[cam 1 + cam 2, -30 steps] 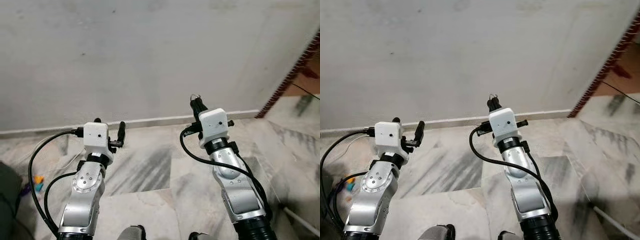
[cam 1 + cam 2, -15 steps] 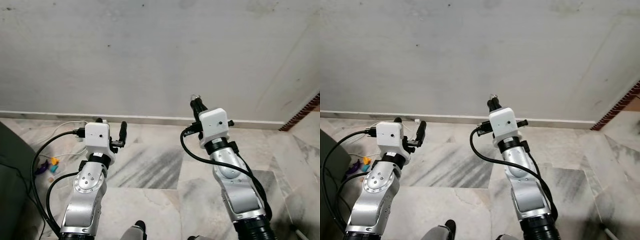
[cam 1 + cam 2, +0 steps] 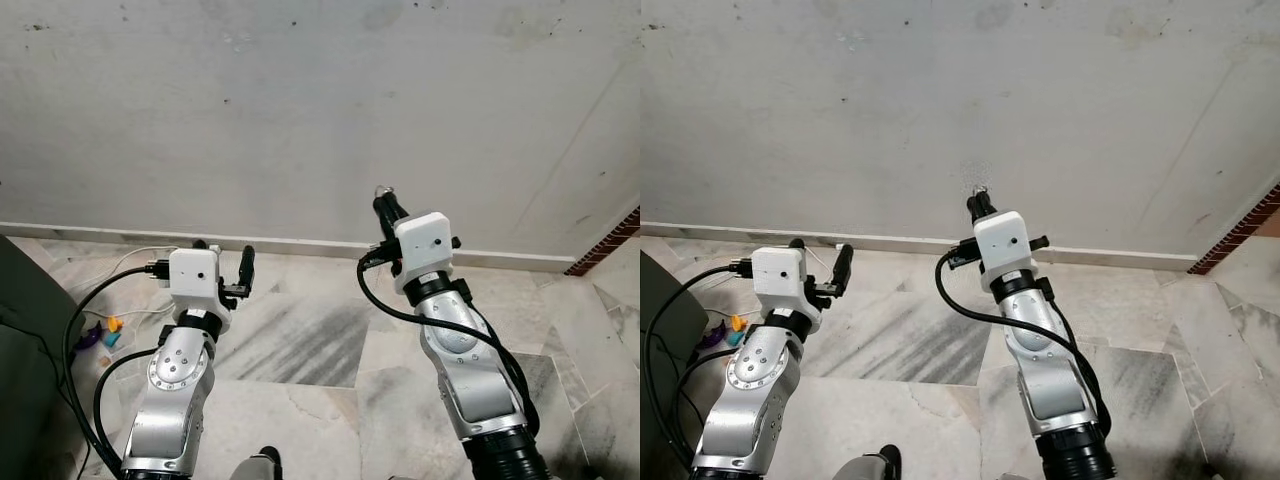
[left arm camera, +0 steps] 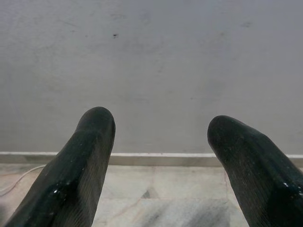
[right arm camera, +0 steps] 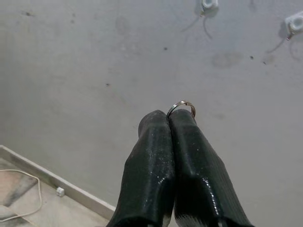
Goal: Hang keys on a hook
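The keys are picked up but not yet hung: the right gripper [image 5: 176,120] has its two black fingers pressed together on a small metal ring [image 5: 181,106], whose thin, shiny arc peeks out above the fingertips; the keys themselves are hidden behind the fingers. That gripper is raised toward the wall [image 3: 300,110], short of it. High on the wall, in the right wrist view, sit two small white hooks [image 5: 209,4], [image 5: 294,21], well above the ring, so what is left is to close in, lift the ring to one hook and slip it over. The left gripper [image 4: 161,137] is held out lower with its fingers spread wide and nothing between them. The wall is a flat, matte, pale grey plaster, speckled with dark spots and faint stains, with a white skirting strip at its foot. The floor [image 3: 300,340] is polished marble, grey veined, in large slabs. The fingers look rubbery, finely ribbed and slightly glossy; the arms are smooth silver metal with white wrist boxes.
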`<state>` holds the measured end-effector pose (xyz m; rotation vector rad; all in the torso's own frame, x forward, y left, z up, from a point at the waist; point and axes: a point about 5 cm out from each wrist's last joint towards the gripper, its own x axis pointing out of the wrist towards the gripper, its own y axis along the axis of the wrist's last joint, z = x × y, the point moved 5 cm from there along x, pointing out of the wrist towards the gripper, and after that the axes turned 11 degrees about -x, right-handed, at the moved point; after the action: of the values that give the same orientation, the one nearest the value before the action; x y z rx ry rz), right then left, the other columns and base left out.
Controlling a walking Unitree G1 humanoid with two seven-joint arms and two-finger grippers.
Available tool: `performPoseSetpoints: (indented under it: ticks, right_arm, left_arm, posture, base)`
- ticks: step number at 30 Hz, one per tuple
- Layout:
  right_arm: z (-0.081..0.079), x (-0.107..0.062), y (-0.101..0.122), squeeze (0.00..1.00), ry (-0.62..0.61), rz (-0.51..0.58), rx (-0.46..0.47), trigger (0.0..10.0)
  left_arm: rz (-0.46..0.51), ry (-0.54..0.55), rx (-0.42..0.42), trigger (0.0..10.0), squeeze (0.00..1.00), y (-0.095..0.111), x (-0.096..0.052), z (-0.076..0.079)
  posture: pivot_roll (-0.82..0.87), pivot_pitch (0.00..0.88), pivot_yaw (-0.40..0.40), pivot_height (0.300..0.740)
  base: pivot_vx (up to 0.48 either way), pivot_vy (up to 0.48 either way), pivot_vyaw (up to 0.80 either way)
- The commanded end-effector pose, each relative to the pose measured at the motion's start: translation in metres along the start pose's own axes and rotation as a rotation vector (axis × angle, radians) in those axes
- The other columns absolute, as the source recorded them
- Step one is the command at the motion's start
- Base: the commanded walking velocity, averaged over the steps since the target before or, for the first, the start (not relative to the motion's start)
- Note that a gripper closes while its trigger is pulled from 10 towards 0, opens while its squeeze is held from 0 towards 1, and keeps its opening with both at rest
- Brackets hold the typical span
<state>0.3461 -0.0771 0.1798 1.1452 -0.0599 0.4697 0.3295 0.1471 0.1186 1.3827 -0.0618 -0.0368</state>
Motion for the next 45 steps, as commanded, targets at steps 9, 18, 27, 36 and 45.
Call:
performPoseSetpoints:
  ticks: [9,18,27,36,45]
  right_arm:
    - [-0.007,-0.001,0.008,0.0,0.032,0.037,0.016,10.0]
    - [-0.009,-0.001,0.01,0.0,0.046,0.047,0.014,10.0]
    - [-0.011,-0.002,0.011,0.0,0.055,0.056,0.016,10.0]
    - [-0.019,-0.001,0.015,0.0,0.086,0.076,0.006,10.0]
    - [-0.027,-0.001,0.018,0.0,0.12,0.096,-0.006,10.0]
  left_arm:
    - [0.019,-0.003,0.004,10.0,0.0,0.004,-0.003,-0.003]
    - [0.02,-0.009,0.003,10.0,0.0,0.004,-0.001,-0.003]
    - [0.02,-0.015,0.004,10.0,0.0,0.004,-0.002,-0.002]
    - [0.017,-0.019,0.001,10.0,0.0,0.003,-0.002,-0.001]
    - [0.012,-0.022,-0.001,10.0,0.0,0.002,-0.001,0.0]
  posture:
    - [0.03,0.179,0.006,0.74]
    - [0.03,0.174,0.01,0.74]
    - [0.03,0.174,0.013,0.74]
    - [0.03,0.172,0.016,0.74]
    - [0.04,0.171,0.015,0.74]
  base:
    - [0.296,0.0,0.0]
    - [0.329,0.0,0.0]
    - [0.335,0.0,0.0]
    - [0.335,0.0,0.0]
    - [0.318,0.29,0.0]
